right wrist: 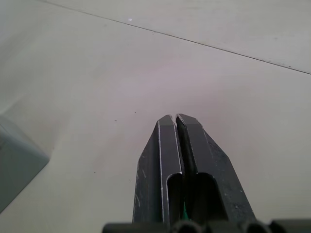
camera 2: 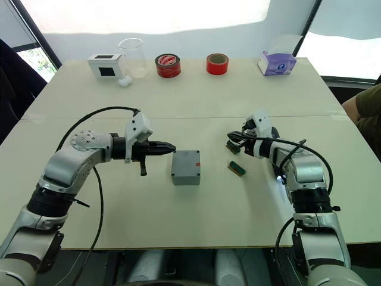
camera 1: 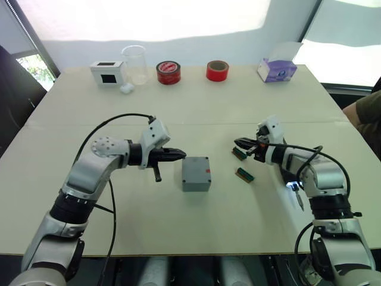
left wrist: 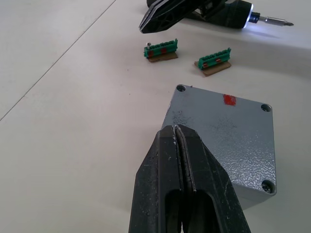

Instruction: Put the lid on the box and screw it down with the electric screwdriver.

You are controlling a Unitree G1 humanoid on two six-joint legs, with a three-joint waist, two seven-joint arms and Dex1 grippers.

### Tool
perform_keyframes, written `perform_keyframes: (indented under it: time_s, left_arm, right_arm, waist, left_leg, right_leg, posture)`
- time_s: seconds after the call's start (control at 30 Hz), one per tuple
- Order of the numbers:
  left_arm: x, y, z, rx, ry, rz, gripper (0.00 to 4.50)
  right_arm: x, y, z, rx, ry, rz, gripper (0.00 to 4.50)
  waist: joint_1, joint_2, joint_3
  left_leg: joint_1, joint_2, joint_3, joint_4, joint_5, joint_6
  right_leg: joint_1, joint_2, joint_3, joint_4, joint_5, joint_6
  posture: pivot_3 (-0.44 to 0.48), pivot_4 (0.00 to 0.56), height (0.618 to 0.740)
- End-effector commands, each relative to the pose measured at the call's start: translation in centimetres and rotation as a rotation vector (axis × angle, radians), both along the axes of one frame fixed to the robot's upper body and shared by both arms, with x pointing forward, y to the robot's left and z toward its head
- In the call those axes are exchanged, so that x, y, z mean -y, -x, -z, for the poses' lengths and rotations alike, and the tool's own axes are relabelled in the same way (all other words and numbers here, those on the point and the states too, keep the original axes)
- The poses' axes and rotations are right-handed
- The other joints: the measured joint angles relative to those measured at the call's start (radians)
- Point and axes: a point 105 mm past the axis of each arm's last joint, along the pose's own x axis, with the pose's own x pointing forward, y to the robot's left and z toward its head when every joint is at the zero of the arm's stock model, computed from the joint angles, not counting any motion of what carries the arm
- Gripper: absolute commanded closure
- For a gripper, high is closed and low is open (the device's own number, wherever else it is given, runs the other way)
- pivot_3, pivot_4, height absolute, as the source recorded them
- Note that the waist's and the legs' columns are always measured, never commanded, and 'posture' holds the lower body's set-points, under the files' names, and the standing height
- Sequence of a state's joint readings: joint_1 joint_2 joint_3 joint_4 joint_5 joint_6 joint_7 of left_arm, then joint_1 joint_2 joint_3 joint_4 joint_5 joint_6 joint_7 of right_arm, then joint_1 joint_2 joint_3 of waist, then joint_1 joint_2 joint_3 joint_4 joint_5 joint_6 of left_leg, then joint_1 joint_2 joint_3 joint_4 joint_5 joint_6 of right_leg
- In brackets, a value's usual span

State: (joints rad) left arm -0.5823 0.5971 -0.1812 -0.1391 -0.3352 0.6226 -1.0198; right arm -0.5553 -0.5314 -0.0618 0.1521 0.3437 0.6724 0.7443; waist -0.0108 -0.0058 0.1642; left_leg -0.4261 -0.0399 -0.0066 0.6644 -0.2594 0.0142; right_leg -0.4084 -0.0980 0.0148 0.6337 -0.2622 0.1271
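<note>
The grey box (camera 1: 196,183) stands mid-table with the lid (left wrist: 228,131) sitting flush on it. The lid shows corner screw holes and a small red mark. My left gripper (camera 1: 183,154) is shut and empty, its tips at the box's left upper edge and hovering just over the lid's rim in the left wrist view. My right gripper (camera 1: 237,142) is also shut on nothing, and hangs to the right of the box above a green piece. The electric screwdriver (left wrist: 233,10) lies on the table beside my right forearm, mostly hidden by it. Its tip light is on and its bit (camera 1: 299,201) points toward the table's front edge.
Two small green pieces (camera 1: 239,154) (camera 1: 244,174) lie right of the box. Along the far edge stand a white box with a black window (camera 1: 107,72), a clear cup (camera 1: 135,64), two red tape rolls (camera 1: 168,72) (camera 1: 217,70) and a purple tissue box (camera 1: 277,70). A person's arm (camera 1: 364,119) shows at the right.
</note>
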Motion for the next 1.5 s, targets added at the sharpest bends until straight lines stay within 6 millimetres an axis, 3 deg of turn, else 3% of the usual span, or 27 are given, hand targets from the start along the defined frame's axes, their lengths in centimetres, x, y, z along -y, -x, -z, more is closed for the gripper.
perform_keyframes:
  time_s: [0.03, 0.07, 0.27, 0.43, 0.53, 0.6, 1.07, 1.13, 1.27, 1.5]
  left_arm:
    - [0.1, 0.2, -0.5, 0.025, 0.003, 0.01, 4.5]
    - [0.0, 0.2, -0.4, 0.024, 0.002, 0.011, 4.5]
    - [0.0, 0.3, -0.2, 0.015, -0.002, 0.014, 4.5]
    - [0.0, 0.4, 0.0, 0.011, -0.006, 0.017, 4.5]
    - [0.0, 0.4, 0.0, 0.01, -0.008, 0.019, 4.5]
    - [0.0, 0.4, 0.0, 0.01, -0.007, 0.018, 4.5]
    - [-0.1, 0.5, 0.1, 0.006, -0.007, 0.01, 4.5]
    - [0.0, 0.4, 0.1, 0.007, -0.007, 0.009, 4.5]
    - [0.0, 0.4, 0.2, 0.006, -0.007, 0.009, 4.5]
    - [-0.1, 0.5, 0.2, 0.005, -0.006, 0.006, 4.5]
  right_arm:
    - [-0.1, 0.3, -1.7, 0.106, 0.056, -0.023, 3.91]
    - [-0.1, 0.5, -1.4, 0.104, 0.069, -0.035, 3.67]
    - [0.0, 1.1, -0.2, 0.085, 0.134, -0.052, 1.15]
    - [0.2, 0.8, 0.4, 0.085, 0.141, -0.022, 1.15]
    - [0.1, 0.6, 0.6, 0.084, 0.151, -0.027, 1.77]
    - [0.0, 0.3, 0.6, 0.089, 0.153, -0.021, 2.53]
    - [-0.2, -0.2, 0.8, 0.095, 0.162, -0.022, 2.53]
    - [-0.4, -0.4, 0.8, 0.101, 0.168, -0.022, 2.96]
    - [-0.5, -0.5, 0.9, 0.104, 0.175, -0.026, 4.4]
    - [-0.2, -0.4, 1.3, 0.098, 0.202, -0.021, 4.47]
  waist:
    - [0.001, 0.0, 0.0]
    - [0.001, 0.0, 0.0]
    - [-0.001, 0.0, 0.0]
    - [0.001, 0.0, 0.0]
    - [0.0, 0.0, 0.0]
    - [0.0, 0.0, 0.0]
    - [-0.001, 0.0, 0.0]
    - [0.0, 0.0, 0.0]
    - [0.0, 0.0, 0.0]
    - [0.0, 0.0, 0.0]
  left_leg:
    - [0.0, 0.0, 0.0, 0.0, 0.0, 0.0]
    - [0.0, 0.0, 0.0, 0.0, 0.0, 0.0]
    - [0.0, 0.0, 0.0, 0.0, 0.0, 0.001]
    - [0.0, 0.0, 0.0, 0.0, 0.0, 0.001]
    - [0.0, 0.0, 0.0, 0.0, 0.0, 0.001]
    - [0.0, 0.0, 0.0, 0.0, 0.0, 0.0]
    - [0.0, 0.0, 0.0, 0.0, 0.0, 0.0]
    - [0.0, 0.0, 0.0, 0.0, 0.0, 0.0]
    - [0.0, 0.0, 0.0, 0.0, 0.0, -0.001]
    - [0.0, 0.0, 0.0, 0.0, 0.0, -0.001]
  right_leg:
    - [0.0, 0.0, 0.0, 0.0, 0.0, 0.0]
    - [0.0, 0.0, 0.0, 0.0, 0.0, 0.0]
    - [0.0, 0.0, 0.0, 0.0, 0.0, 0.0]
    - [0.0, 0.0, 0.0, 0.0, 0.0, 0.0]
    - [0.0, 0.0, 0.0, 0.0, 0.0, 0.0]
    - [0.0, 0.0, 0.0, 0.0, 0.0, 0.0]
    - [0.0, 0.0, 0.0, 0.0, 0.0, 0.0]
    - [0.0, 0.0, 0.0, 0.0, 0.0, 0.0]
    - [0.0, 0.0, 0.0, 0.0, 0.0, 0.0]
    - [0.0, 0.0, 0.0, 0.0, 0.0, 0.0]
  posture:
    - [0.0, 0.15, 0.74]
    - [0.0, 0.15, 0.74]
    - [0.0, 0.15, 0.74]
    - [0.0, 0.15, 0.74]
    - [0.0, 0.15, 0.74]
    - [0.0, 0.15, 0.74]
    - [0.0, 0.15, 0.74]
    - [0.0, 0.15, 0.74]
    - [0.0, 0.15, 0.74]
    - [0.0, 0.15, 0.74]
